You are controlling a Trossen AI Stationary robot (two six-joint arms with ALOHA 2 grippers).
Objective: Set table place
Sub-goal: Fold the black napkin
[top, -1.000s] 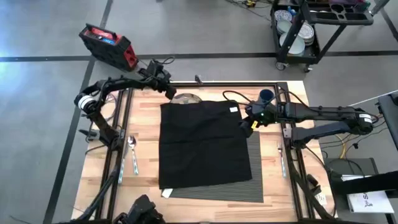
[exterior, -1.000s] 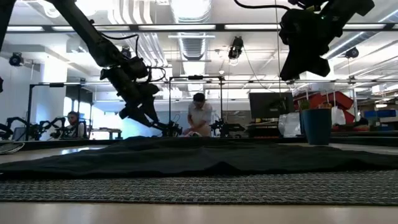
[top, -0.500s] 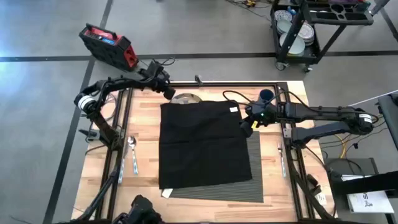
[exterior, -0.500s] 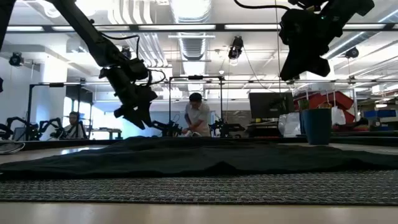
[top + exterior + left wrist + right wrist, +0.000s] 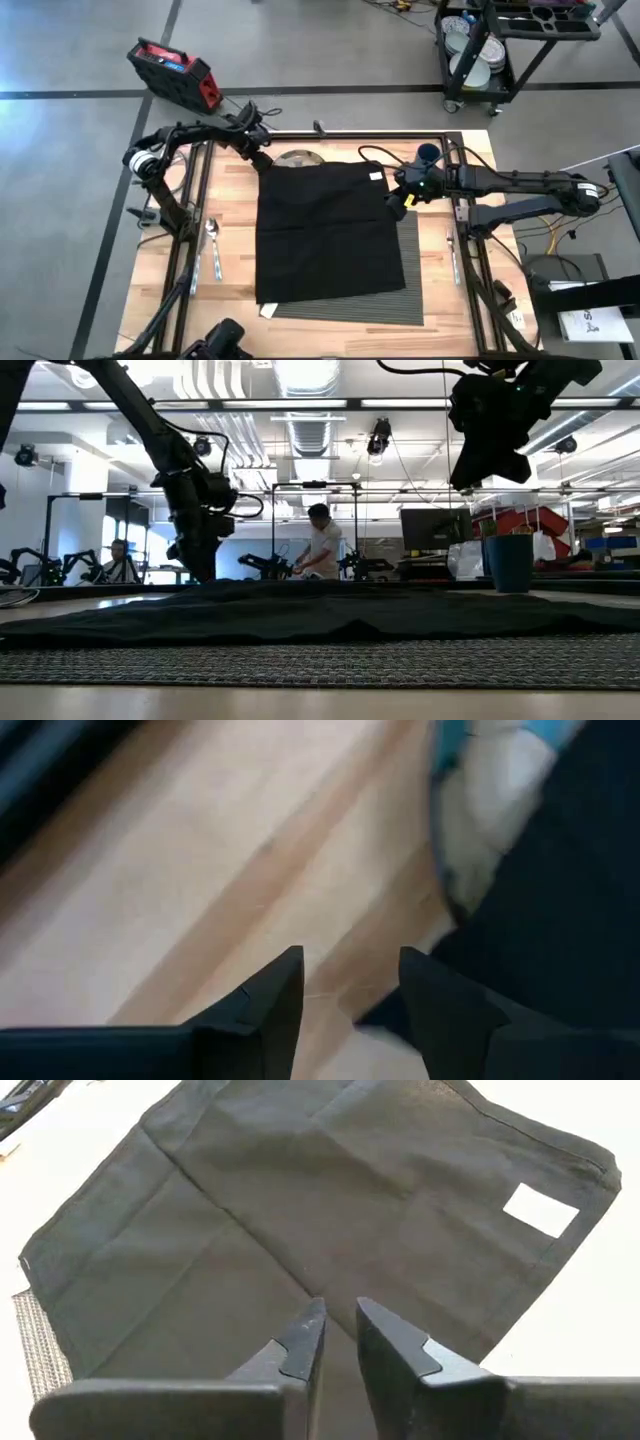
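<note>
At the lower middle of the high view, the ribbed grey place (image 5: 410, 300) lies flat on the table (image 5: 235, 250), showing only as a strip along the bottom and right edges of the black napkin (image 5: 325, 230) spread over it. A spoon (image 5: 213, 245) lies at the left of the table and a fork (image 5: 452, 255) at the right, both beside the frame rails.

Right of centre, the right claw (image 5: 398, 205) hangs above the napkin's right edge, near its white tag (image 5: 377, 176); its fingers (image 5: 300, 1342) stand slightly parted, holding nothing. A blue cup (image 5: 428, 153) stands just beyond it.

At the upper left of the napkin, the left claw (image 5: 252, 158) sits low by the cloth's far corner, open and empty, beside a plate (image 5: 297, 157) half tucked under the far edge.

The step seems to be clearing the napkin off the place. Doing it well likely means pinching only the cloth corner, low against the wood, without catching the plate rim, then drawing it off evenly so the place does not drag along.
</note>
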